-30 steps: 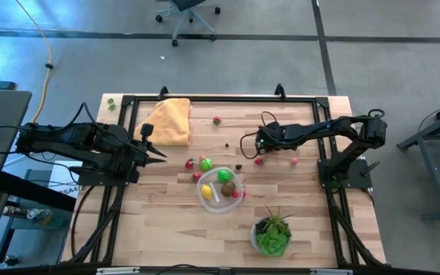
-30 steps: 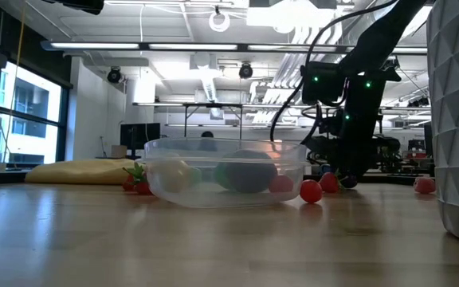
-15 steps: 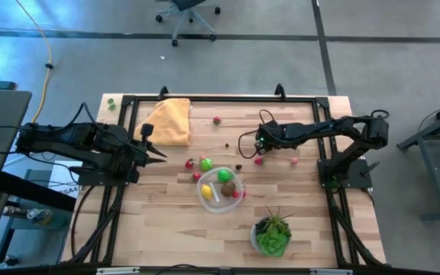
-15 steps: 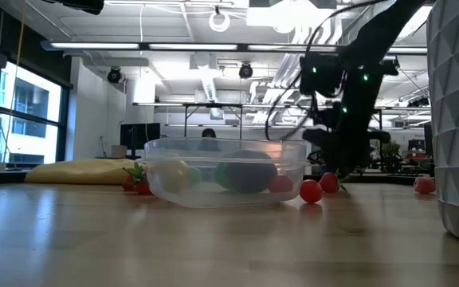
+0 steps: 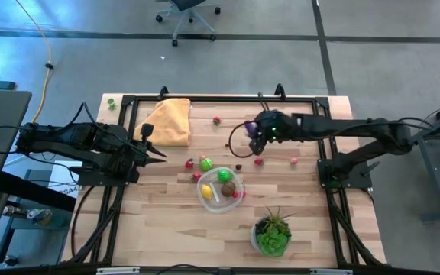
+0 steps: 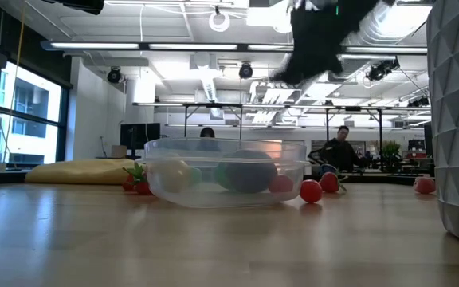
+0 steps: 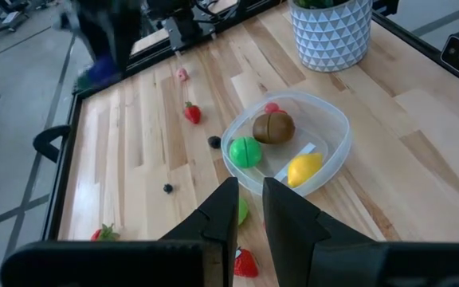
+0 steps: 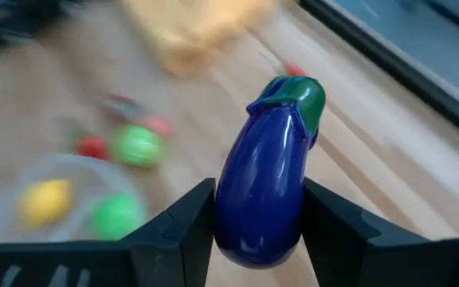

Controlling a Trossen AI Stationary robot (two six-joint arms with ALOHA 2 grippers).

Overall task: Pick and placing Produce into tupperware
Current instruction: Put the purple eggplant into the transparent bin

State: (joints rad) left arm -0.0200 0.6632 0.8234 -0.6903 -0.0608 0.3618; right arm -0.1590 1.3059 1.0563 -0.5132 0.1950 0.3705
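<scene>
Right hand point(image 8: 253, 231) clamped on purple eggplant point(image 8: 268, 179), raised above worktop point(image 5: 174, 229) behind tupperware point(image 5: 220, 191), lemon, lime and brown piece inside, more produce loose nearby, left hand point(image 7: 249, 209) closed, empty, at left edge.

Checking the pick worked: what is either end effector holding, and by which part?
The right end effector grips a purple eggplant by its rounded lower body, green stem end free. The left end effector holds nothing.

Your high view looks straight down on the whole table point(image 5: 166, 221). Your low view sits at tabletop height, in front of the tupperware point(image 6: 225, 171), which the left wrist view shares.
</scene>
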